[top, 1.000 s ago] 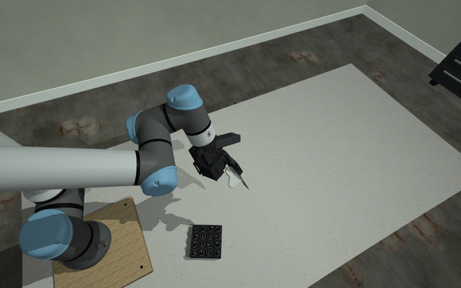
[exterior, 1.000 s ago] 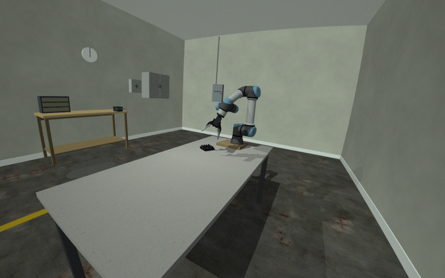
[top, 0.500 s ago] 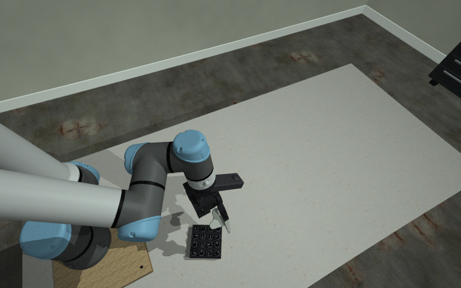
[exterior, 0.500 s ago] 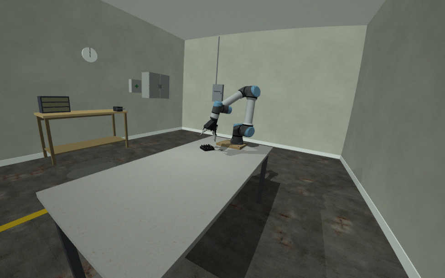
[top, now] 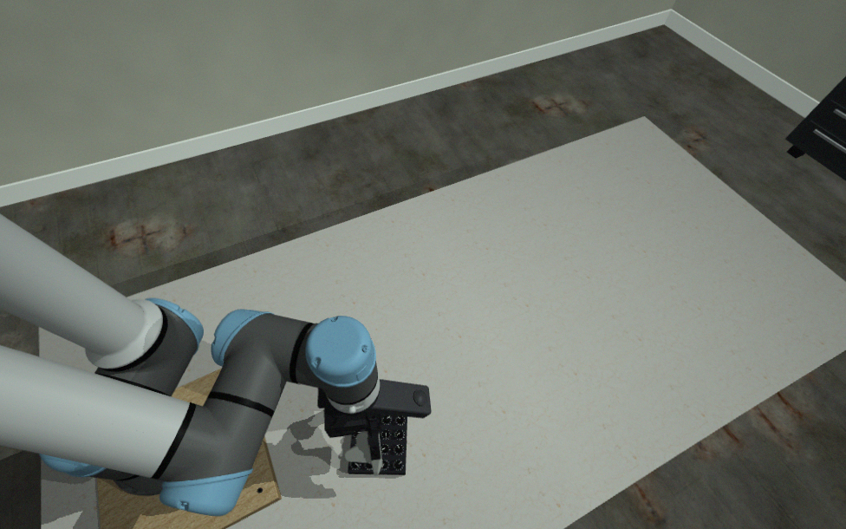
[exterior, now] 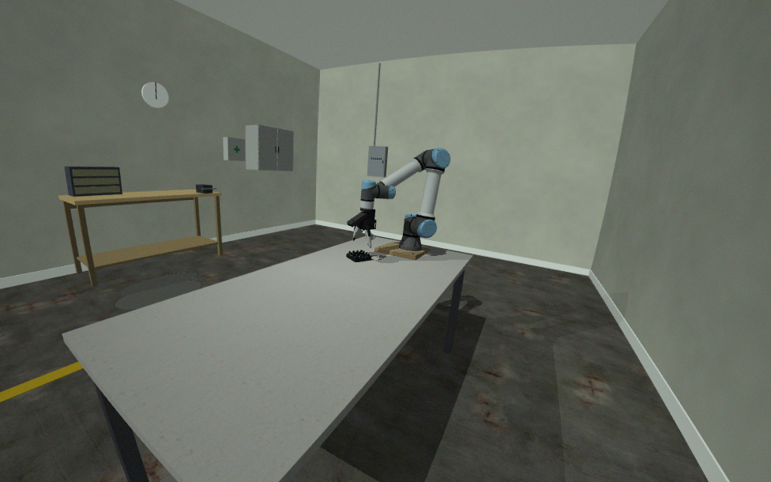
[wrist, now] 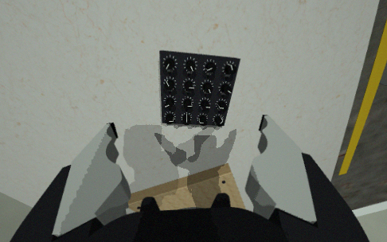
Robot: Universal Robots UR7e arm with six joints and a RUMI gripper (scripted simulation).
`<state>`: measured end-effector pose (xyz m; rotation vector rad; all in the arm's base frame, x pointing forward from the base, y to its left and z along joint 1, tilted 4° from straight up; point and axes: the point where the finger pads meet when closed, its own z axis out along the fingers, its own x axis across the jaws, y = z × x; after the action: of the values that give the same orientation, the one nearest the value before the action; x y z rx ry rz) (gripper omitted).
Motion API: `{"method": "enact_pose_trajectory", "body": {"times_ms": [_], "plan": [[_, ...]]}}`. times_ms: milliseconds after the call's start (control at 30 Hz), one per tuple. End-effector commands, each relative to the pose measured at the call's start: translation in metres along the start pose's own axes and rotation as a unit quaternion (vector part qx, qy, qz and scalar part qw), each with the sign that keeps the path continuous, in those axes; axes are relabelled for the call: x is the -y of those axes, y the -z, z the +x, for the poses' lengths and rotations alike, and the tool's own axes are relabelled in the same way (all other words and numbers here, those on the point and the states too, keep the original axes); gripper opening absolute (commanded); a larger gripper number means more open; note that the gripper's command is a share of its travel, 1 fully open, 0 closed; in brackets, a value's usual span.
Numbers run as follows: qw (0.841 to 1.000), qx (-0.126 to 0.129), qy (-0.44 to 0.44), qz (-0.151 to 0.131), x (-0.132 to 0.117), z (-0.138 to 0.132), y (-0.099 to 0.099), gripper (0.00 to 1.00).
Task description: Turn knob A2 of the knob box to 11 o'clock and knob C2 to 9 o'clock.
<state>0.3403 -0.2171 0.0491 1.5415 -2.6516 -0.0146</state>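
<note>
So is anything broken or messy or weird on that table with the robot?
Nothing spilled or broken that I can see. The knob box sits flat on the table. Its knobs point different ways, but knobs can be turned, so that isn't damage.

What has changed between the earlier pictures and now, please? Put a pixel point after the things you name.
The claw (top: 365, 458) (exterior: 362, 241) (wrist: 188, 119) has swung across toward the knob box (top: 399, 441) (exterior: 357, 256) (wrist: 200, 88) and, in the top view, now partly covers it. Nothing was taken hold of or let go. The box stayed put, and the claw is still open.
</note>
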Motion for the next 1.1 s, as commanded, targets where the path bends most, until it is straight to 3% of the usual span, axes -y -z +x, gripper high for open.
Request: {"method": "enact_pose_trajectory", "body": {"times_ms": [0,1067], "plan": [[1.0,0.011,-0.025,-0.003,-0.006,0.0046,-0.0039,1.0],[0.999,0.016,-0.037,-0.005,-0.009,0.0063,-0.0059,1.0]]}}
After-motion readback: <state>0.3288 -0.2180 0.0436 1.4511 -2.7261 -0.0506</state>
